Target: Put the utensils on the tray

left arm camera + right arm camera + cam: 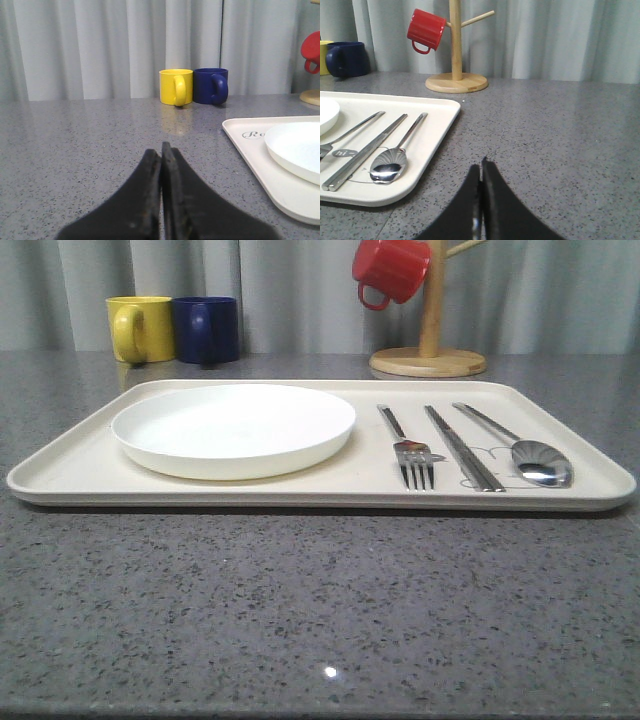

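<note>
Two grippers hovered low over bare grey stone, each with its black jaws pressed together on nothing — the left gripper [161, 150] just beside the tray's left end, the right gripper [481, 167] just off its right end. Between them lay the cream tray [80, 475], flat on the countertop [320, 610]. On its right half three utensils rested side by side, apart from one another: the fork [408, 450], the knife [463, 448] in the middle, and the spoon [525, 452] nearest the right rim. A round white plate [233, 428] sat on the tray's left half. Farther back stood a yellow mug [140, 328] touching a blue mug [207, 329], and to the right a wooden mug tree [429, 345] carried a red mug [392, 268].
</note>
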Controlling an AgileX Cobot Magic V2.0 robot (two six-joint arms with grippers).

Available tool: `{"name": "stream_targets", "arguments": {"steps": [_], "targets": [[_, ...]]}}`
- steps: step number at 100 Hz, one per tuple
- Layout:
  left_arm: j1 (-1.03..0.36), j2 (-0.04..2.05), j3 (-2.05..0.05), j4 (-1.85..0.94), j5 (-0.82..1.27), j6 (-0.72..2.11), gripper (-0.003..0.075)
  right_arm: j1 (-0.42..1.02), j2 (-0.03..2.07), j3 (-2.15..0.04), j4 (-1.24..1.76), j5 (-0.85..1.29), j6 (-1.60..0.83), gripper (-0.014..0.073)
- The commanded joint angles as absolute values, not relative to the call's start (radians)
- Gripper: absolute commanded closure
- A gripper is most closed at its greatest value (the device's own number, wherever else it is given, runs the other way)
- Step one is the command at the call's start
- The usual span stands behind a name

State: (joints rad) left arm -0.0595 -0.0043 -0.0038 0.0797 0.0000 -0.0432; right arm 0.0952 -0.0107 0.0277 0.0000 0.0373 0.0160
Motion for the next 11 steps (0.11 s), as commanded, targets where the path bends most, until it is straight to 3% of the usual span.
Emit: {"name": "stream_targets", "arguments": {"steps": [1, 11], "targets": [[-0.057, -0.038, 0.039, 0.071, -0.090, -0.052, 0.0738, 0.089, -0.030, 0.010, 0.000, -0.047, 0.008, 0.0662], [-0.057, -0.038, 0.039, 0.071, -0.090, -0.052, 0.0738, 0.089, -0.030, 0.010, 0.000, -0.047, 0.008, 0.0662]]}}
